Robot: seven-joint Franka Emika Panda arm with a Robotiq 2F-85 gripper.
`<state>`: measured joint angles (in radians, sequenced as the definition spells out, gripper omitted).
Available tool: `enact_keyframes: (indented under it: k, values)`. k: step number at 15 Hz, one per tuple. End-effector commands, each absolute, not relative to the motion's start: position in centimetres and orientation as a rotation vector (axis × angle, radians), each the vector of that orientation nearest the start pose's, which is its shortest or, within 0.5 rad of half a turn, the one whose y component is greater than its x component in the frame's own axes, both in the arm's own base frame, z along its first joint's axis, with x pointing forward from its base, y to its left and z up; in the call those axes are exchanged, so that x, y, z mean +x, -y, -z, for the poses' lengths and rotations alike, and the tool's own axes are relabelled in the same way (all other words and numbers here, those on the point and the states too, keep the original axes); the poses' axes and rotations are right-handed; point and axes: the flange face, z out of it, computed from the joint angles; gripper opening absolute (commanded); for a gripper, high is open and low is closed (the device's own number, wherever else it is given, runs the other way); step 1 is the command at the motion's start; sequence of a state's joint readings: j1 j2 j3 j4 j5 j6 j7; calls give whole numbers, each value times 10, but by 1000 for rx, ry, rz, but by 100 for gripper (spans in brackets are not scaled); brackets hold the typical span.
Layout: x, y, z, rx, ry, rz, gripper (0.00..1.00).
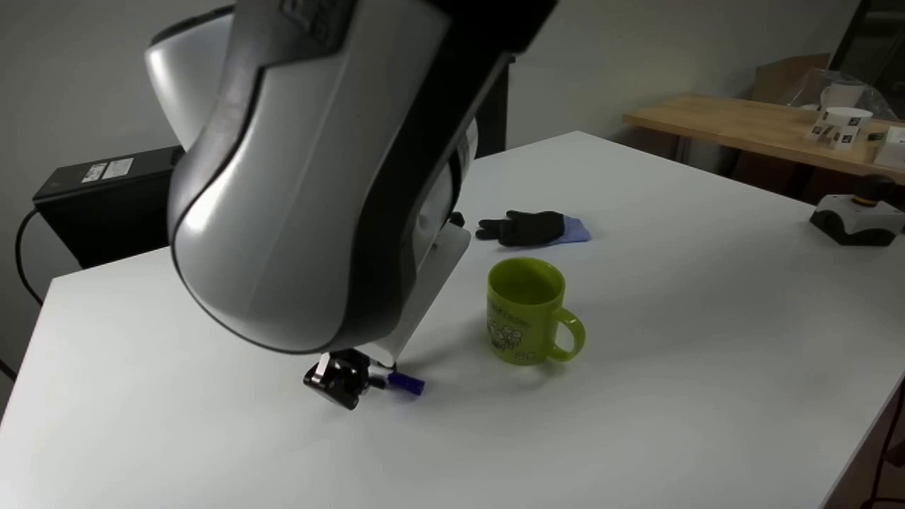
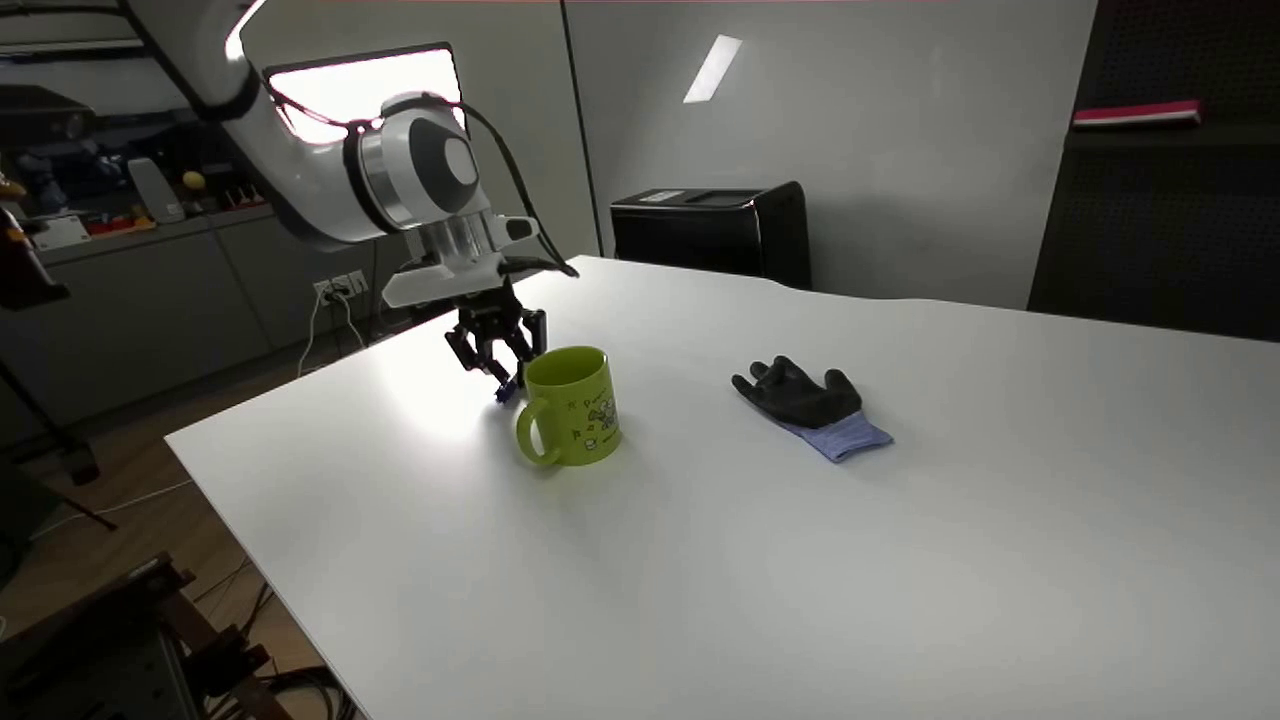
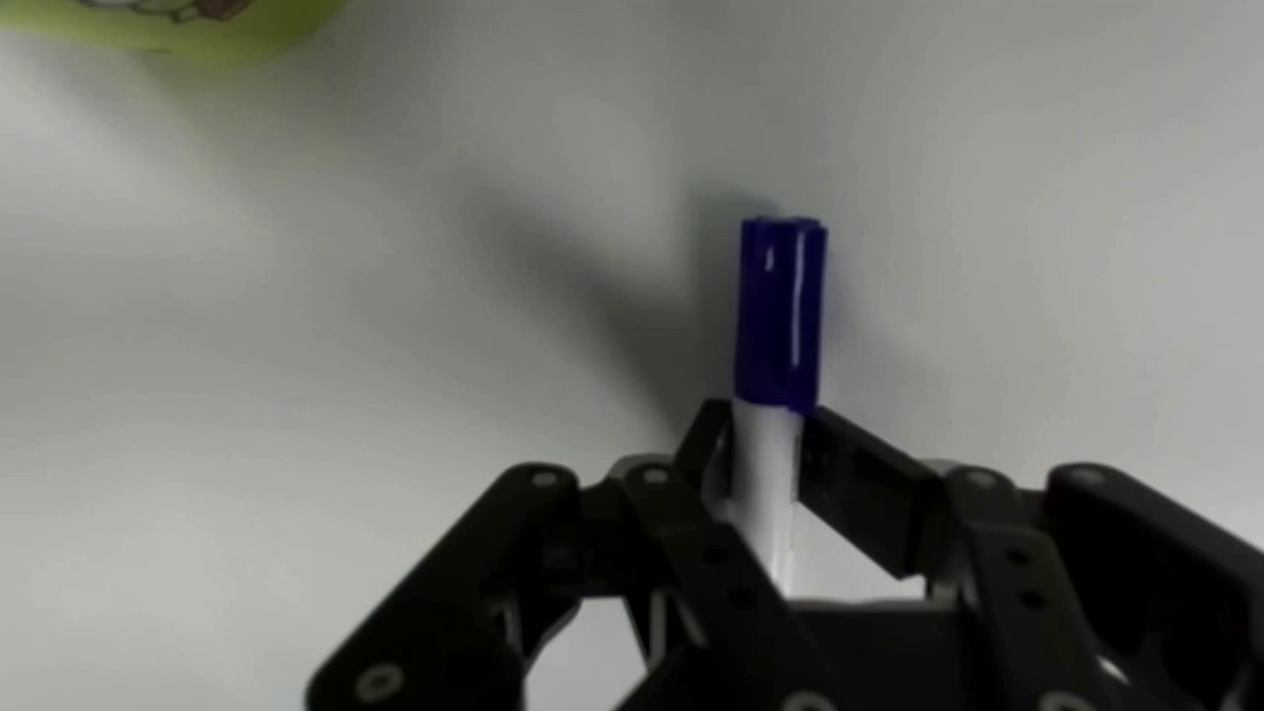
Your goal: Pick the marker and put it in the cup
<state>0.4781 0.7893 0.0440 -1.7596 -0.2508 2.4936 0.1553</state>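
The white marker (image 3: 778, 316) with the blue-purple cap lies between my fingers in the wrist view, cap pointing away from the palm. My gripper (image 3: 767, 434) is shut on its white body just behind the cap. In both exterior views the gripper (image 1: 353, 378) (image 2: 510, 374) is low over the table, and the cap (image 1: 406, 384) (image 2: 506, 391) sticks out of it. I cannot tell whether the marker touches the table. The lime-green cup (image 1: 520, 339) (image 2: 587, 420) stands upright beside the gripper, handle out to the side. Its lower edge (image 3: 227, 30) shows at the wrist view's top left.
A black glove with a blue cuff (image 1: 530, 228) (image 2: 800, 400) lies on the white table (image 1: 672, 339) beyond the cup. A black box (image 1: 106, 198) (image 2: 710, 235) stands behind the table edge. A grey device with a black knob (image 1: 855, 219) sits at the far edge.
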Motion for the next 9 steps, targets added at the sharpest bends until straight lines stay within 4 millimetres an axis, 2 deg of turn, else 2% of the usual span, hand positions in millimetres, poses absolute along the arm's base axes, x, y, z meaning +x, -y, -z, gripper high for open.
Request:
enact_keyframes:
  k: [1, 9]
  values:
    - [586, -316, -125, -3175, 833, -92, 6]
    - [611, -301, -143, -3182, 779, -293, 6]
